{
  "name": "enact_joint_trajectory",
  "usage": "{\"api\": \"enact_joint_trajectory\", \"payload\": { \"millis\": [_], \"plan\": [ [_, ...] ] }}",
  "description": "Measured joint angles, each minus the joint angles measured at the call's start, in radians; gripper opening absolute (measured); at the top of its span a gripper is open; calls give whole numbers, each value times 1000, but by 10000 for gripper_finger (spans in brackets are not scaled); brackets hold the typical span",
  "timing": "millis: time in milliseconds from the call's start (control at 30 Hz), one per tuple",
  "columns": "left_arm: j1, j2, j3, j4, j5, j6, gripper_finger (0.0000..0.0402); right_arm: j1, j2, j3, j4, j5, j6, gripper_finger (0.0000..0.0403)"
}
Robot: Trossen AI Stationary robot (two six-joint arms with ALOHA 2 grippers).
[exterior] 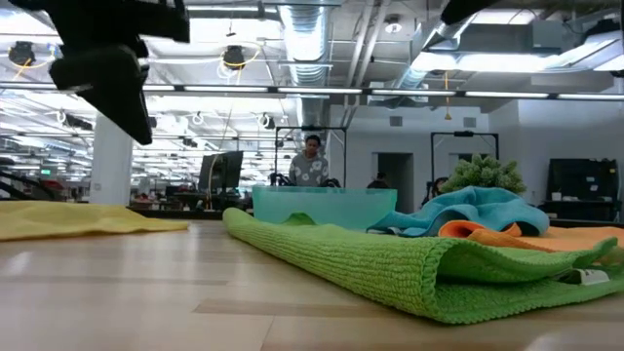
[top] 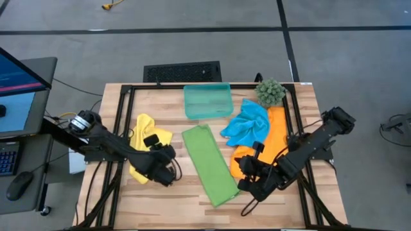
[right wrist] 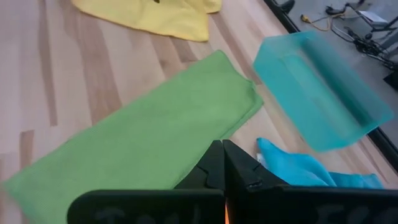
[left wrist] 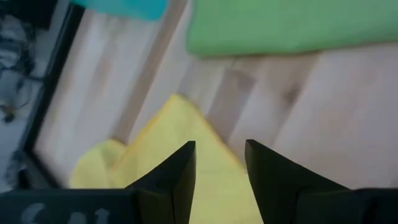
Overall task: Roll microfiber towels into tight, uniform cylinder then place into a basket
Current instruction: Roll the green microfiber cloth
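The green towel lies flat on the table's middle as a long folded strip. A yellow towel lies crumpled at the left. My left gripper hangs open above the yellow towel's near right corner, with nothing between its fingers. The blue towel is bunched on the far part of the orange towel, right of the green one. My right gripper is shut and hovers over the orange towel's near end. The teal basket stands at the far middle.
A spiky green plant ball sits at the far right, beside the basket. A black frame runs along the table's edges. Bare wood shows between the yellow and green towels and along the near edge. A person stands in the room behind.
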Motion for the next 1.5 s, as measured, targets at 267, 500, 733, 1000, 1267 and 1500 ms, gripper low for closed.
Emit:
{"api": "enact_joint_trajectory", "payload": {
  "millis": [267, 500, 733, 1000, 1267, 1500],
  "plan": [
    [-126, 27, 0, 305, -152, 122, 132, 72, 0, 0, 9, 1, 1, 11],
    [-143, 96, 0, 586, -198, 317, 132, 90, 11, 1, 64, 10, -28, 11],
    [-94, 217, -1, 658, -191, 394, 132, 76, 115, -2, 102, -27, -228, 11],
    [-42, 254, -1, 764, -97, 535, 132, 36, 224, -1, 114, -180, -286, 11],
    [23, 277, -1, 972, 139, 718, 132, -17, 230, 0, 222, -326, -287, 11],
    [6, 277, -1, 1058, 200, 788, 132, -5, 230, 0, 262, -386, -295, 11]
  ]
}}
